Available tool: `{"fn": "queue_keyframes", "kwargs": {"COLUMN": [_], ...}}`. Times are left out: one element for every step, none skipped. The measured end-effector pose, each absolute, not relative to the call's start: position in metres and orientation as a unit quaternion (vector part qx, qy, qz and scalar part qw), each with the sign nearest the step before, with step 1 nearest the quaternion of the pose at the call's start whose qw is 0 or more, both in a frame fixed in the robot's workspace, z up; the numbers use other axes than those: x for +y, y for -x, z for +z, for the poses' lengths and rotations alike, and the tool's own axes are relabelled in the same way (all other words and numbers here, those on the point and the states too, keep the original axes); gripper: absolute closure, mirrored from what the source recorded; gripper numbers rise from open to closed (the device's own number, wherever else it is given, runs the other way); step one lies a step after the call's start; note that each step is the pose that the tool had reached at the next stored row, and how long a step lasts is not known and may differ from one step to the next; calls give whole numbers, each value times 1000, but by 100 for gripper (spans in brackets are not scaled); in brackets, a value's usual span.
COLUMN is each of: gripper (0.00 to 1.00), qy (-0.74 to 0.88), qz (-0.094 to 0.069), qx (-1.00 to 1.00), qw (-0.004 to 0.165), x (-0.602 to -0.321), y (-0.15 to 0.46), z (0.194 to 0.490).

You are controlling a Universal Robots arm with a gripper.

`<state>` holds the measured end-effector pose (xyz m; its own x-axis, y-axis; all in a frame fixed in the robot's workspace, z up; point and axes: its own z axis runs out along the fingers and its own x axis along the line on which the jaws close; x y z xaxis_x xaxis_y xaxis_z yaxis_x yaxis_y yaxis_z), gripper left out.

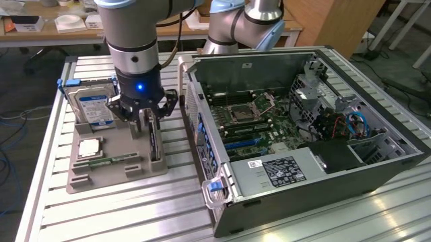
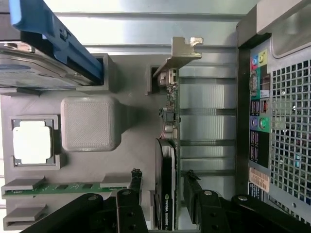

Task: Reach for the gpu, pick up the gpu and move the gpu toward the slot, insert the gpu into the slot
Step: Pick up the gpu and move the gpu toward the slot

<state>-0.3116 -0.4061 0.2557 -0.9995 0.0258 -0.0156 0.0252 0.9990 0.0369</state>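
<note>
gpu (image 2: 166, 194): black semi-gloss plastic shroud. end bracket (image 2: 183, 52): bare grey metal. holder tray (image 2: 90, 124): grey matt plastic, finely textured. table (image 1: 135, 212): ribbed aluminium, satin sheen. drive rail (image 2: 53, 34): blue smooth plastic.

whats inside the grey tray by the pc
In the tray: a hard drive, processor chip, memory stick and the gpu standing on edge. The gpu's bottom edge is hidden in its groove.

Illumination is bright, even and overhead. Glare streaks the slatted metal table (image 1: 384, 204) toward the exterior view's right. The computer case (image 1: 303, 201) interior lies in soft shadow. A blue lamp (image 1: 140, 86) glows on the arm (image 1: 135, 30). In the wrist view the processor (image 2: 32, 141) washes out white.
</note>
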Motion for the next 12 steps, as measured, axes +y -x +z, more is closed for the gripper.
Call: {"fn": "queue_keyframes", "kwargs": {"gripper": [53,53,53,53,53,53,53,53,53,53,53,53], "qy": [-18,-22,-26,-28,-29,-31,-32,-33,-34,-35,-35,-35], "qz": [18,18,18,18,18,18,18,18,18,18,18,18], "qx": [1000,1000,999,999,999,999,999,999,999,999,999,999], "qw": [8,8,8,8,8,8,8,8,8,8,8,8], "x": [-406,-406,-406,-406,-406,-406,-406,-406,-406,-406,-406,-406], "y": [312,312,311,311,310,309,308,307,307,307,307,307], "z": [255,253,252,251,250,250,249,248,247,245,244,242]}}
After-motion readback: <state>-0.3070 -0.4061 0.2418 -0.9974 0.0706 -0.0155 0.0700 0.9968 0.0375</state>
